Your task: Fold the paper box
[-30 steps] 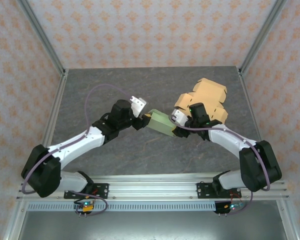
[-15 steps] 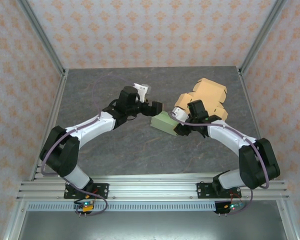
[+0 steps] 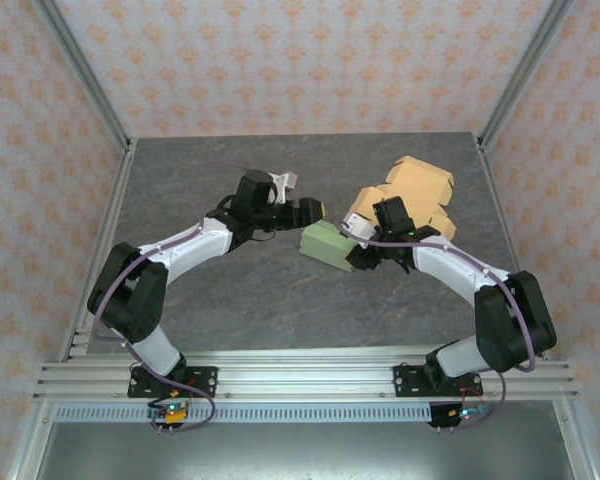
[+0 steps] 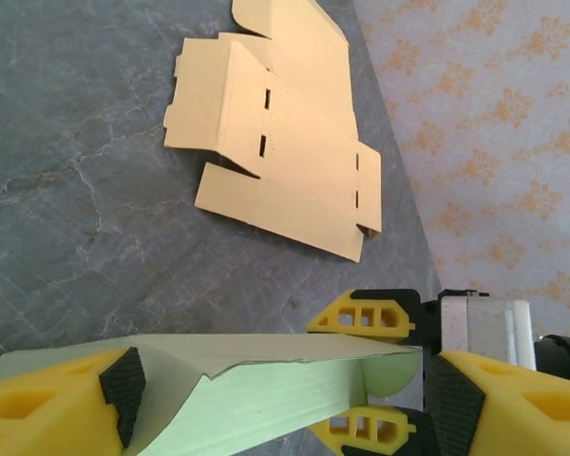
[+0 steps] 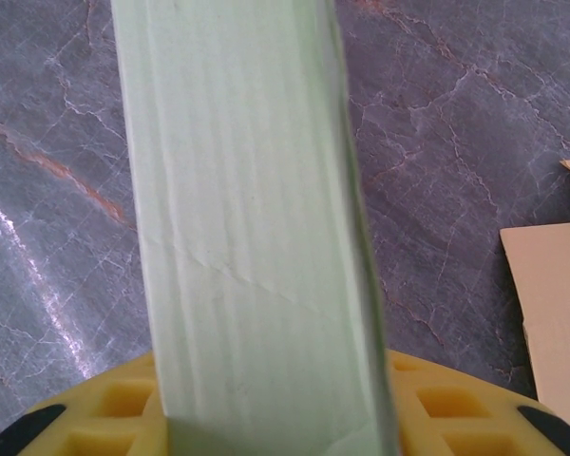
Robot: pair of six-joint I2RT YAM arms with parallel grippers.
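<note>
The paper box [image 3: 325, 243] is a pale green, partly folded sleeve held just above the table's middle. My right gripper [image 3: 358, 252] is shut on its right end, and its yellow fingers [image 4: 366, 318] clamp that end above and below. From the right wrist the box [image 5: 247, 237] runs straight away from the right gripper [image 5: 266, 423]. My left gripper [image 3: 308, 212] stands open at the box's far side. Its jaws [image 4: 285, 399] span the green box [image 4: 266, 380] lengthwise; the left pad [image 4: 123, 388] sits at one end, while the right pad is beside the rounded flap.
Flat tan cardboard blanks [image 3: 412, 198] lie at the back right behind the right arm, seen also as slotted sheets [image 4: 275, 133] and a tan edge [image 5: 556, 304]. Metal frame posts and patterned walls border the dark stone table [image 3: 230, 290].
My left gripper left the box's left end, swung round to its far side and spread its jaws wide, then narrowed them a little. The right gripper kept its hold; the box turned slightly.
</note>
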